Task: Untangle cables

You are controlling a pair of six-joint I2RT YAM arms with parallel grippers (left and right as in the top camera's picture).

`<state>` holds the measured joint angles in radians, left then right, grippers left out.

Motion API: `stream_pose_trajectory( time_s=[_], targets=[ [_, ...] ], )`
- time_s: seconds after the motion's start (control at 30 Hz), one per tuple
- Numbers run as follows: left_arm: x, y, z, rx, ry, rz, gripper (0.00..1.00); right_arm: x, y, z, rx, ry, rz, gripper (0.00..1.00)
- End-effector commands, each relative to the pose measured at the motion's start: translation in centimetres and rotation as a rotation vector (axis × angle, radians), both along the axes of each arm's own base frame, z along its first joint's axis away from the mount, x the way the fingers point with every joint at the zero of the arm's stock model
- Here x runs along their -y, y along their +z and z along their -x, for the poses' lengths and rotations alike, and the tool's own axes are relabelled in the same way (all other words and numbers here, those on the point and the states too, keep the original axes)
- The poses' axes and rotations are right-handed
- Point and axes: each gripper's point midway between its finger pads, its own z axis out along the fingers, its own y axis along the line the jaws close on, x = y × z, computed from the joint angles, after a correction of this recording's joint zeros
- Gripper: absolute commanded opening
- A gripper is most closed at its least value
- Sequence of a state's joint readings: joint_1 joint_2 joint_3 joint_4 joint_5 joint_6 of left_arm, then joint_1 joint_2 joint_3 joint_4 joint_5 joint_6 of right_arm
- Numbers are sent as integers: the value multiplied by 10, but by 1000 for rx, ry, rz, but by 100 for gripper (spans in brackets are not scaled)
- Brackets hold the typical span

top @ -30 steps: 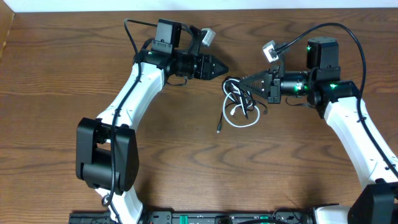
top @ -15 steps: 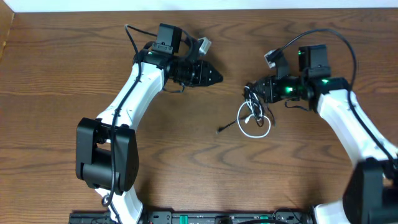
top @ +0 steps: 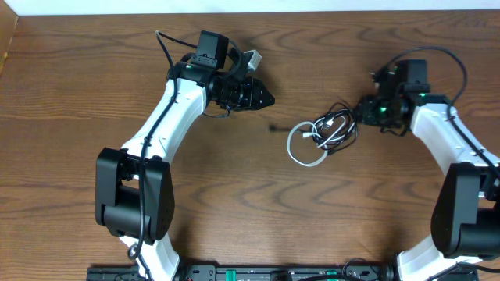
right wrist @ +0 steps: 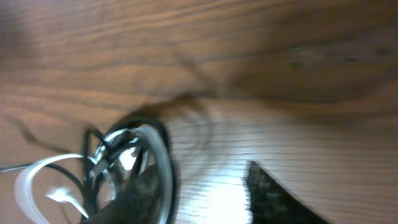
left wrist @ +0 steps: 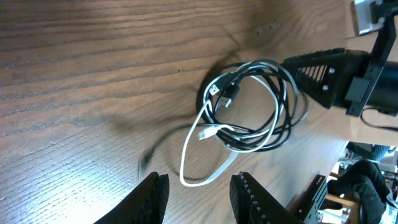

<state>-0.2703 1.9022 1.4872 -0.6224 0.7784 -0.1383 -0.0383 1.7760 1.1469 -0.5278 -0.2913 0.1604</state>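
– Black cable [left wrist: 256, 145] and white cable [left wrist: 183, 163]: where?
– On the wood worktop [top: 94, 156], right of centre. Wound together in one loose coil [top: 332, 131], not separated.
– Loose ends?
– White loop sticking out of the coil toward the left, flat on the wood. Thin black tail running off further left, small plug at its end. Silver plug [left wrist: 214, 91] and white plug [left wrist: 205, 132] lying inside the coil, seen from the left wrist.
– Left fingers [top: 268, 98]?
– Parted, nothing between them. Well apart from the coil, pointing its way.
– Right fingers [top: 364, 115]?
– Tips right at the coil's right edge, touching the black strands in the left wrist view. Own wrist view blurred: coil against one finger, bare wood beside the other. Not clamped on a strand, at most resting against it.
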Motion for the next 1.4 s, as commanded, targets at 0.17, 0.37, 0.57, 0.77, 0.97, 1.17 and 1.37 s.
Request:
stream_pose_trajectory(
  time_s=[0.17, 0.37, 0.57, 0.77, 0.97, 1.17, 1.37],
  targets=[
    [-1, -1, -1, 7, 0, -13, 38, -3, 49, -17, 61, 114, -41, 56],
    [-1, -1, -1, 6, 0, -13, 37, -27, 57, -7, 36, 202, -96, 49],
    [-1, -1, 0, 4, 0, -13, 38, -19, 17, 10, -63, 220, 17, 42],
    [-1, -1, 0, 3, 0, -14, 37, -20, -18, 12, -71, 415, 72, 43],
    [-1, -2, 1, -5, 0, -16, 38, -21, -53, 16, -126, 477, 70, 36],
    [-2, -3, 3, -15, 0, -20, 38, -22, -48, 12, -115, 459, 70, 4],
    [-9, -8, -2, 3, 26, -66, 37, -35, 17, -11, 30, 426, 8, 1]
  ],
)
